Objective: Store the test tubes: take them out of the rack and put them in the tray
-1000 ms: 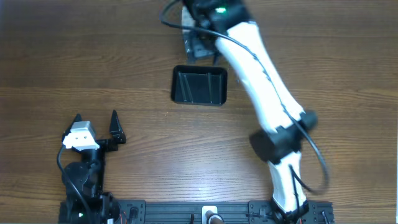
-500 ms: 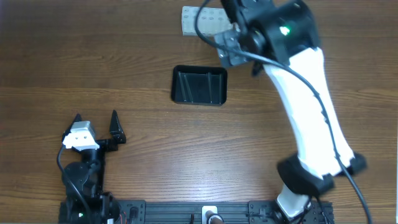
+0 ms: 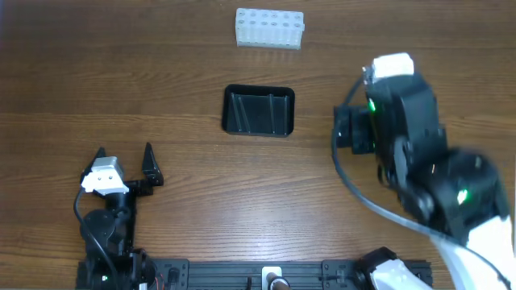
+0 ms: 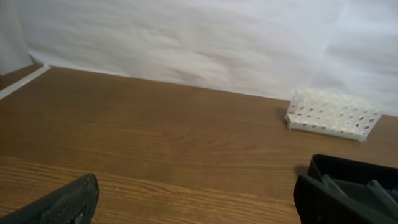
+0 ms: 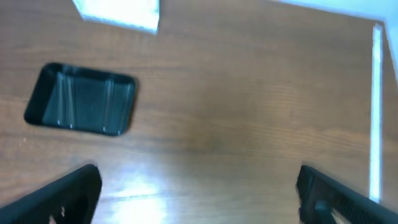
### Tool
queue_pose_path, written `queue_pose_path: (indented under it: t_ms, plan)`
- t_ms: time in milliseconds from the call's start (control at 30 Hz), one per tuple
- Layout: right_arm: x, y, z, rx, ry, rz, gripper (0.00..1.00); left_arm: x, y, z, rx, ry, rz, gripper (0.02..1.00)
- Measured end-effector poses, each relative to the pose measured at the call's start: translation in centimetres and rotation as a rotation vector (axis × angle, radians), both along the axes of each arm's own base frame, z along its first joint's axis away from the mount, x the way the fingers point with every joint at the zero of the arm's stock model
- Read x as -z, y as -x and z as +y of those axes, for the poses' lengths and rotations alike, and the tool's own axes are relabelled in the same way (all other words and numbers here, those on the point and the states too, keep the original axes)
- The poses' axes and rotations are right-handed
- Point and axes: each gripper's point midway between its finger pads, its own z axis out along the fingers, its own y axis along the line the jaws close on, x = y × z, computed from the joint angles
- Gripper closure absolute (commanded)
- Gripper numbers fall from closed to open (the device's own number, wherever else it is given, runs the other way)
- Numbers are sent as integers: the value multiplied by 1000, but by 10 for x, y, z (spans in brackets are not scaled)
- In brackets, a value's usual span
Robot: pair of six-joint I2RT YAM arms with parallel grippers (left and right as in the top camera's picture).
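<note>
**Risk: a tube left behind**

Left gripper (image 3: 124, 151), nearer than the tray (image 3: 228, 111), gapes wide. Right gripper (image 5: 199, 169), beside the tray, is spread wide and empty. Test tubes (image 4: 379, 190) seem to lie in the tray. The rack (image 3: 270, 28) beyond looks empty, but its holes could hide one.

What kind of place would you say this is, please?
Probably a lab-style robot test bench: a wooden tabletop, a white test tube rack and black tray, and a plain white backdrop behind.

what the frames hold back

the white perforated plastic rack (image 5: 121, 14) is blurred and cut by the right wrist view's edge. the black rectangular plastic tray (image 4: 360, 165) runs off the left wrist view; its contents are unclear. the right arm (image 3: 451, 185) is cropped at the top view's lower right.
</note>
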Motion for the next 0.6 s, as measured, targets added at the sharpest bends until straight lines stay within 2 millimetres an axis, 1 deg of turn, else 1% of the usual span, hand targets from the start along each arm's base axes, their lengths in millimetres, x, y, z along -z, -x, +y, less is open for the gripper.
queue_pose_path:
  t_ms: [100,200,267,400,500,600]
  plan:
    - [12,-12,0,0,-49,-167,7,0,0,0,0,-2,0,23]
    - [15,-25,4,-46,-54,-366,9,0,0,0,0,-2,0,20]
    - [13,-32,6,-72,-42,-477,7,0,0,0,0,-3,1,20]
    - [0,-39,2,-80,-23,-696,9,0,0,0,0,-3,1,23]
    - [3,-40,-6,-61,-2,-766,9,0,0,0,0,-3,1,20]
    - [19,-41,-16,-37,29,-769,7,0,0,0,0,-3,1,23]
